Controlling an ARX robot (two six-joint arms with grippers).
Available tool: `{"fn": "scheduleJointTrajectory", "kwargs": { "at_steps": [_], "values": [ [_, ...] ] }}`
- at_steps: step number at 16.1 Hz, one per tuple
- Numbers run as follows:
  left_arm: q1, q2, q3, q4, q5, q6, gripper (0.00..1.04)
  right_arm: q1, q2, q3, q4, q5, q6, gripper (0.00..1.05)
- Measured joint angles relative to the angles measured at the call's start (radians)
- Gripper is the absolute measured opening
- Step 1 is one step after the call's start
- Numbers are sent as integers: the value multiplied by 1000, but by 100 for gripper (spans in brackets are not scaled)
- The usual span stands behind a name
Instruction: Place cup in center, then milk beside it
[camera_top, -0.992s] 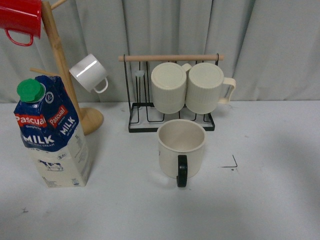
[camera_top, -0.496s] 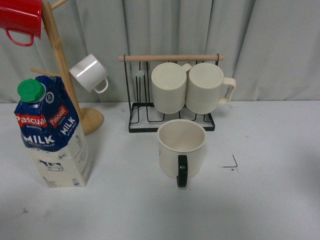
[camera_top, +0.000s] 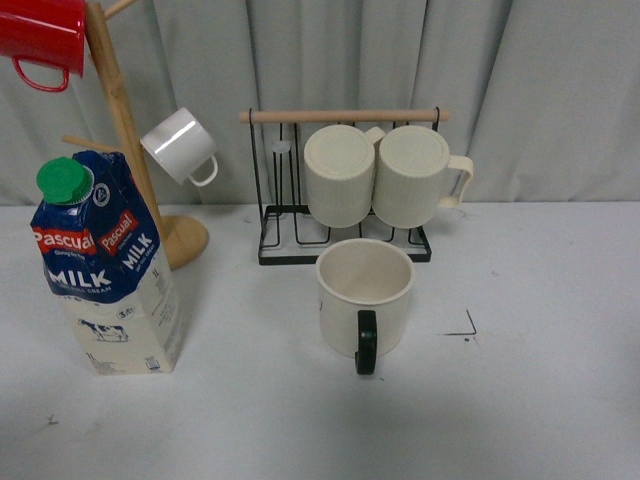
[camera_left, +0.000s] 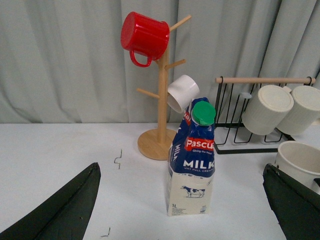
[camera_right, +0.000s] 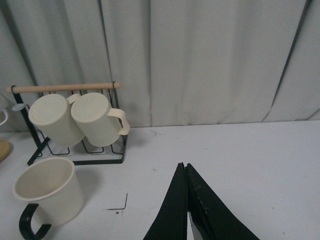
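Observation:
The cup (camera_top: 364, 292), a wide cream mug with a black handle turned toward the camera, stands upright on the white table just in front of the wire rack; it also shows in the right wrist view (camera_right: 47, 192) and at the edge of the left wrist view (camera_left: 301, 159). The milk (camera_top: 102, 265), a tall blue and cream carton with a green cap, stands upright at the left; in the left wrist view the milk (camera_left: 192, 160) stands ahead between my fingers. My left gripper (camera_left: 185, 210) is open and empty. My right gripper (camera_right: 185, 167) is shut and empty. Neither arm shows in the front view.
A black wire rack (camera_top: 345, 180) with a wooden bar holds two ribbed cream mugs behind the cup. A wooden mug tree (camera_top: 125, 130) at the back left carries a red mug (camera_top: 40, 35) and a small white mug (camera_top: 178, 146). A small black corner mark (camera_top: 463, 328) lies right of the cup. Grey curtain behind.

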Motion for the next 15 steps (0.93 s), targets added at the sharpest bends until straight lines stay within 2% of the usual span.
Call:
{"fn": "scheduleJointTrajectory", "kwargs": {
  "at_steps": [2,3,6,15],
  "values": [
    [0,0,0,0,0,0,98,-51,-62,-17,-37,-17,-1,2],
    [0,0,0,0,0,0,98,-48,-70,-53,25,-25,-1,2],
    [0,0,0,0,0,0,98,-44,-208,-79,-118,-26,-2,2],
    [0,0,0,0,0,0,98,-44,-492,-79,-388,-26,-2,2]
  ]
}}
